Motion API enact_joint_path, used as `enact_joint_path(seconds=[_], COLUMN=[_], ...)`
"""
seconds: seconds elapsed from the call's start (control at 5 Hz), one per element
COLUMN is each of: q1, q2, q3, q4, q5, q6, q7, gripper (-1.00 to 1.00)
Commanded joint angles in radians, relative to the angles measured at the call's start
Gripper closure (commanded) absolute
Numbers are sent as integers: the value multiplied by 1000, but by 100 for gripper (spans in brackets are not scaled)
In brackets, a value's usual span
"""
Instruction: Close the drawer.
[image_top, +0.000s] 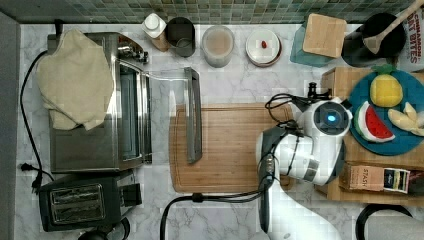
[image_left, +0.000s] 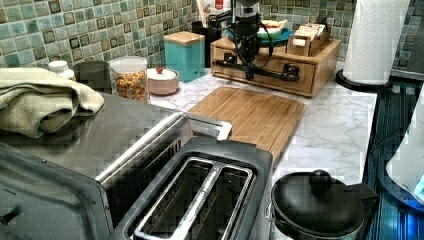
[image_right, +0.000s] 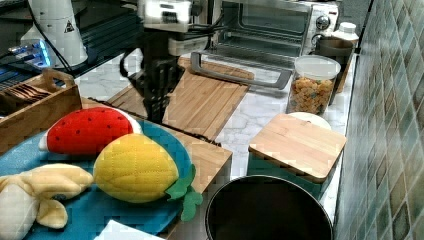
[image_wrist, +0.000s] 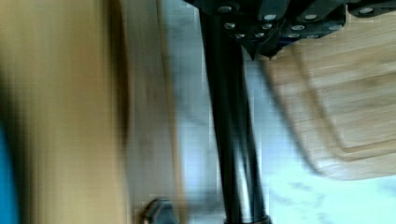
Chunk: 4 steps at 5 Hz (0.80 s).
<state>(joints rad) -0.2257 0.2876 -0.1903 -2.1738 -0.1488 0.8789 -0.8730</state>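
Observation:
The drawer (image_left: 267, 70) is in the light wooden stand (image_left: 320, 62) at the back of the left view. Its front looks about flush with the stand, and a long black handle bar (image_left: 265, 73) runs across it. My gripper (image_left: 248, 67) hangs straight down against that handle near its left end. In the right view the gripper (image_right: 157, 107) stands at the stand's far edge (image_right: 212, 155). Close up in the wrist view, the handle bar (image_wrist: 231, 140) runs beside the blurred drawer front (image_wrist: 149, 116). From the top view, the arm (image_top: 325, 135) covers the drawer's front.
A cutting board (image_top: 230, 147) lies on the marble before the stand. The toaster oven's glass door (image_top: 192, 115) hangs open over its left edge in the top view. A blue plate (image_top: 405, 142) of plush fruit and a tea box (image_top: 382, 177) sit on the stand. Jars line the tiled wall.

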Motion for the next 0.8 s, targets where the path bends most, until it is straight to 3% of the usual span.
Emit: enact_joint_path(seconds=[0.2, 0.8], q1=[-98, -103], q2=[-2, -3], q3=[-167, -162], q4=[119, 119], q5=[-66, -69], q6=[-29, -29], q7=[-24, -22], gripper=[100, 100])
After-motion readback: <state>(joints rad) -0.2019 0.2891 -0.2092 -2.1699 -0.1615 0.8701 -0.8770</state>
